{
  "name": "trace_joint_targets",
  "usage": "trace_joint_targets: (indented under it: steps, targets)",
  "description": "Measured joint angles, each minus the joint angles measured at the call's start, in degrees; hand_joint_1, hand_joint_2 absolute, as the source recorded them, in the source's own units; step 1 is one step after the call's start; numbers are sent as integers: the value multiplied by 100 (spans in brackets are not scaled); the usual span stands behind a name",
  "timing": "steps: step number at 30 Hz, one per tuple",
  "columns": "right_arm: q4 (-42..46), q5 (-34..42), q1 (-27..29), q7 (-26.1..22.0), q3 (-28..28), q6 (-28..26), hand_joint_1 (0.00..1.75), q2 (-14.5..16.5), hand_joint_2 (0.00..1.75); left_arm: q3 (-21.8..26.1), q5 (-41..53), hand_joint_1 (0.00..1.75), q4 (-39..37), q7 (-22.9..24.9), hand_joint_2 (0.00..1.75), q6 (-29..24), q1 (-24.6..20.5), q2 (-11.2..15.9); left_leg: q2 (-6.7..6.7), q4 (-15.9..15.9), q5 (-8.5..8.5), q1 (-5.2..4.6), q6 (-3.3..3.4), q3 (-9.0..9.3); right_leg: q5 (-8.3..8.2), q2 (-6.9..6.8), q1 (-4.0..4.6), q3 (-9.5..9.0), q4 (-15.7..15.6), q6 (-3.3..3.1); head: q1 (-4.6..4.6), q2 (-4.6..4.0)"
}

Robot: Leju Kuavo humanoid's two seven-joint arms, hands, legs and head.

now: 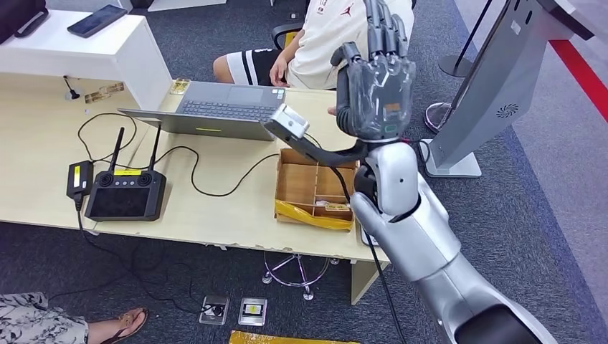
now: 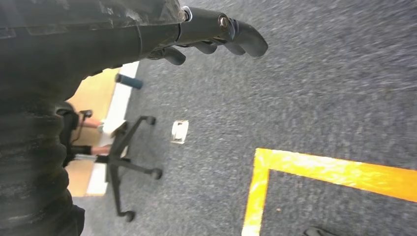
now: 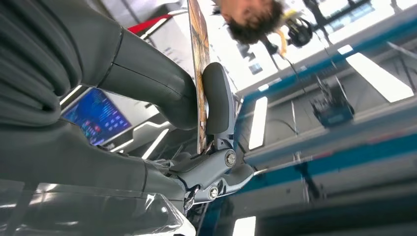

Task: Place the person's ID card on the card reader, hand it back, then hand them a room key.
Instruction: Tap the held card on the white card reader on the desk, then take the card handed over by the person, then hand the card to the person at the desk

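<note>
The right arm [image 1: 419,236] is showing smooth silver shells with a rounded elbow cover, and a black cable [image 1: 326,152] is running along it from a small grey box [image 1: 287,122] beside the wrist. The right hand [image 1: 376,79] is looking dark grey, with a glossy clear cover on its back and a small orange mark, perhaps a label. Round screws are sitting at its finger bases. The left hand [image 2: 216,34] is appearing black and dusty.
</note>
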State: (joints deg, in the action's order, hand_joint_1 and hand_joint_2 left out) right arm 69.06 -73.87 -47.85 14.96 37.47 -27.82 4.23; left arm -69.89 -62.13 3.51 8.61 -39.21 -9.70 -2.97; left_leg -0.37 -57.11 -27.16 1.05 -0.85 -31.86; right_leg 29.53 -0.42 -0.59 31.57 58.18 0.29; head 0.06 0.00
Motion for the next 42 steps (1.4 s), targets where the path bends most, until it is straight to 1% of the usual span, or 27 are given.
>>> trace_joint_targets:
  steps: [3, 6, 9, 13, 17, 18, 21, 22, 24, 26, 31, 34, 37, 39, 40, 42]
  targets:
    - [-1147, -194, -339, 233, 191, 168, 175, 197, 175, 35, -37, 0, -56, -38, 175, 0, -25, -15, -31, -1, 8, 2, 2, -11, 1, -32, 3, 1, 0, 0, 2, 0]
    - [-1984, -228, -533, 454, 299, 268, 175, 375, 175, 98, -99, 0, -114, -39, 175, -1, -26, -15, -38, -2, 10, 2, 2, -24, 1, -37, 3, 14, 0, 0, 1, 0]
    - [-2665, -229, -667, 588, 357, 343, 175, 484, 175, 160, -136, 0, -165, -37, 175, -2, -26, 9, -37, -2, 9, 2, 2, -27, 1, -36, 3, 18, 0, -1, 1, 0]
    - [-3239, -206, -730, 697, 401, 370, 175, 548, 175, 196, -146, 0, -209, -21, 175, -2, -26, 55, -37, -2, 9, 2, 2, -28, 1, -33, 2, 21, -1, -1, 1, 0]
    - [-3573, -177, -761, 745, 428, 352, 175, 562, 175, 257, -145, 0, -231, -12, 175, -2, -25, 86, -36, -2, 10, 1, 2, -27, 1, -32, 2, 21, -1, 0, 1, 0]
    - [-3632, -175, -762, 759, 429, 337, 171, 562, 175, 268, -141, 0, -232, -11, 175, -2, -25, 91, -36, -2, 10, 1, 2, -27, 1, -32, 2, 20, -1, 0, 2, 0]
    - [-3786, -175, -771, 801, 430, 243, 41, 560, 175, 278, -131, 0, -233, -10, 175, -2, -25, 96, -34, -3, 10, 1, 2, -25, 0, -29, 2, 20, -1, 0, 2, 0]
    - [-3826, -173, -773, 812, 431, 199, 0, 559, 175, 282, -130, 0, -233, -10, 175, -2, -25, 96, -34, -3, 10, 1, 2, -25, 0, -28, 2, 21, -1, 0, 1, 0]
    - [-3881, -144, -773, 802, 433, 91, 0, 554, 175, 298, -132, 0, -233, -13, 175, -2, -25, 96, -32, -3, 10, 2, 2, -24, 0, -25, 2, 21, -1, 0, 2, 0]
    - [-3917, -55, -767, 691, 433, -117, 0, 544, 175, 314, -140, 0, -233, -19, 175, -2, -24, 96, -28, -3, 10, 2, 2, -24, 0, -21, 2, 22, -1, 0, 2, 0]
    - [-3935, 141, -754, 232, 433, -833, 0, 538, 175, 353, -150, 0, -233, -10, 175, -2, -24, 96, -20, -3, 10, 2, 2, -24, 0, -16, 2, 23, -1, 0, 1, 0]
    - [-3843, 241, -746, -107, 433, -1066, 0, 541, 175, 395, -151, 0, -233, 56, 175, -2, -23, 84, -20, -3, 10, 2, 2, -24, 0, -16, 2, 23, -1, 0, 1, 0]
    - [-3537, 734, -661, -696, 430, -1084, 0, 550, 175, 420, -153, 0, -233, 154, 175, -2, -23, 64, -19, -3, 10, 2, 2, -23, 0, -16, 2, 22, -1, -1, 2, 0]
    - [-3137, 1075, -481, -1101, 429, -1049, 0, 556, 175, 435, -157, 0, -233, 251, 175, -2, -22, 54, -19, -3, 10, 2, 2, -22, 0, -16, 3, 22, -1, -1, 2, 0]
    - [-2888, 1183, -363, -1211, 432, -998, 0, 557, 175, 446, -164, 0, -233, 299, 175, -2, -22, 51, -19, -3, 10, 2, 2, -22, 0, -16, 3, 22, -1, -1, 1, 0]
    - [-2305, 1378, -97, -1270, 446, -772, 0, 544, 175, 468, -196, 0, -233, 383, 175, -2, -21, 49, -19, -3, 10, 3, 2, -22, 1, -17, 3, 23, -1, -1, 1, 0]
